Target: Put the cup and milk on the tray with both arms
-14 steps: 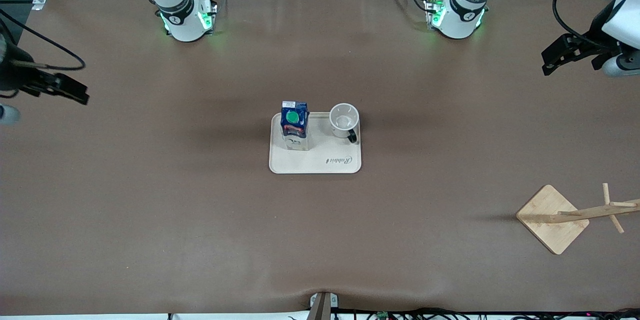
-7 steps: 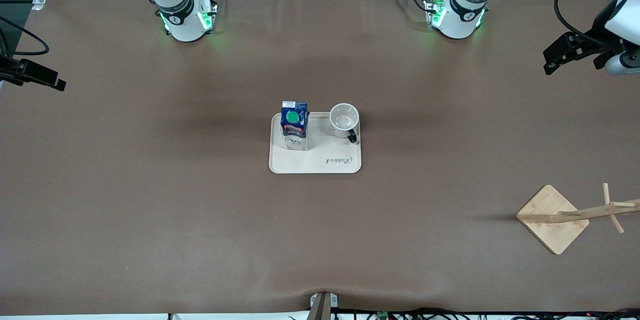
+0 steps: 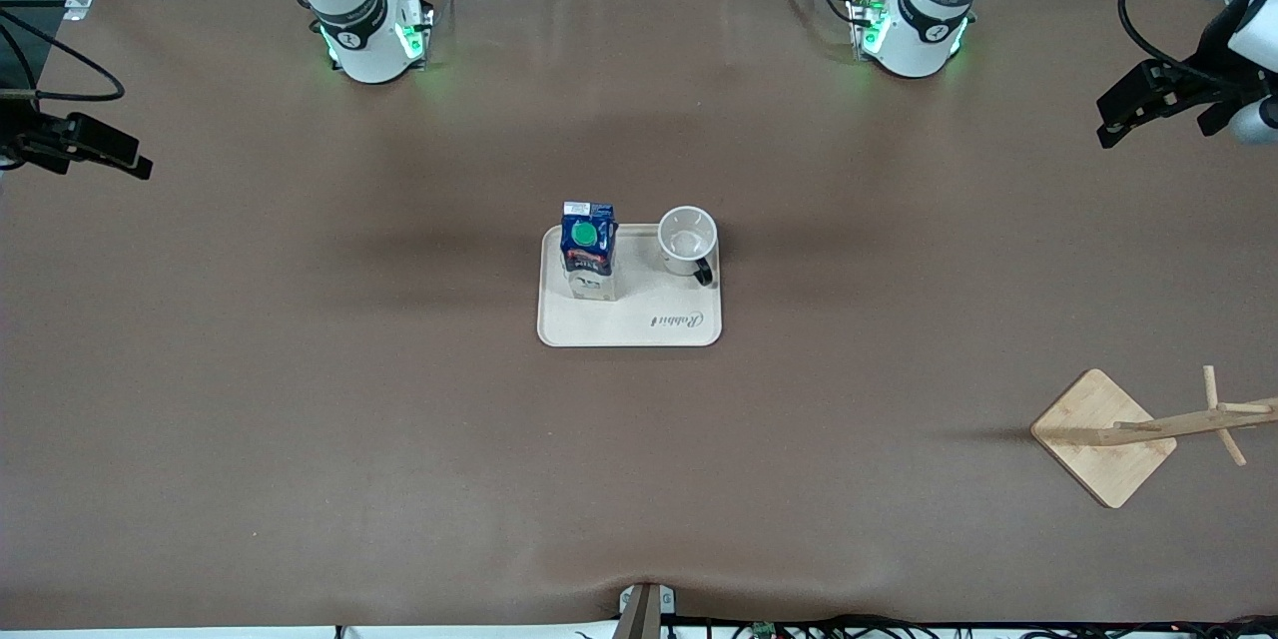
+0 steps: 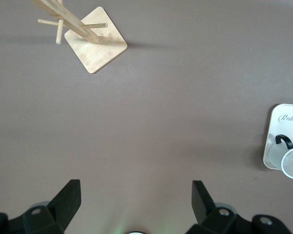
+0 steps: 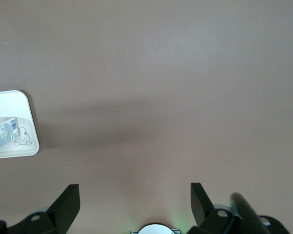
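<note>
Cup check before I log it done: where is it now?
In the front view the cup stands upright on the tray, beside the milk, toward the left arm's end.

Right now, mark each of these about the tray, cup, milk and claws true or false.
1. The milk stands upright on the tray. True.
2. The cup lies tipped over on the bare table. False: it stands upright on the tray beside the milk.
3. The left claw is shut on the cup. False: it is open and empty, over the left arm's end of the table.
4. The right claw is open and holds nothing. True.
5. The wooden stand sits on the tray. False: it is on the table, nearer the front camera.
</note>
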Tool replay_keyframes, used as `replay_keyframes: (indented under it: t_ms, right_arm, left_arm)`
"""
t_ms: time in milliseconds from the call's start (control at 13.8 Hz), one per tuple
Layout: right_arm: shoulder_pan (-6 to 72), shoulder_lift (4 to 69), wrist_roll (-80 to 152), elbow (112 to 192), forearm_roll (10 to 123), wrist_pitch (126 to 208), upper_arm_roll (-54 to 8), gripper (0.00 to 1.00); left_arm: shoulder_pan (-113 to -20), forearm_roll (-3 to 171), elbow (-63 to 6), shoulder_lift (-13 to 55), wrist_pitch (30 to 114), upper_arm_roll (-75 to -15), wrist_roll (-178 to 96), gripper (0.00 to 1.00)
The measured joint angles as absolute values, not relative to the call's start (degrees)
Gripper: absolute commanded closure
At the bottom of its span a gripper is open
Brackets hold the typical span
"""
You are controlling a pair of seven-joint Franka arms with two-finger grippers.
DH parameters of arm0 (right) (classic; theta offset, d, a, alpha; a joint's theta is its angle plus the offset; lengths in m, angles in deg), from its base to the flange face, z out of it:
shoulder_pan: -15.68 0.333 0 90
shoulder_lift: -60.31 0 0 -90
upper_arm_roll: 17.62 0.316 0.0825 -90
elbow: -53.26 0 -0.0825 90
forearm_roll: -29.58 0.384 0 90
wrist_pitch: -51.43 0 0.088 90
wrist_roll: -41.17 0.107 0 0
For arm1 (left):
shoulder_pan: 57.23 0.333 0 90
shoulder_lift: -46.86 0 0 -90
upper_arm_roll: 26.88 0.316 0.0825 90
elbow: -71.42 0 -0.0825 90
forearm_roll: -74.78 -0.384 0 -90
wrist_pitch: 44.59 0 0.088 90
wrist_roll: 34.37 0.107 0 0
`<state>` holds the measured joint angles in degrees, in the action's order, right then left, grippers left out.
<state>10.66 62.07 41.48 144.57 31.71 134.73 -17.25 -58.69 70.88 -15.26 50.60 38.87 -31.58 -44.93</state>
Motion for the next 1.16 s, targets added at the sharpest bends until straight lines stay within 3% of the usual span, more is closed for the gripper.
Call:
replay_keyframes:
  t_ms: [291, 1164]
  right_arm:
    - [10.9, 64.8, 35.4, 148.4, 31.4, 137.5, -17.3, 0.00]
    - [11.1, 65.2, 31.7, 148.6, 29.4, 138.0, -17.1, 0.00]
  left_arm:
    - [-58.7, 70.9, -15.3, 50.6, 38.4, -31.5, -45.3, 0.00]
    - [-58.6, 70.9, -15.3, 50.6, 38.3, -31.3, -45.5, 0.00]
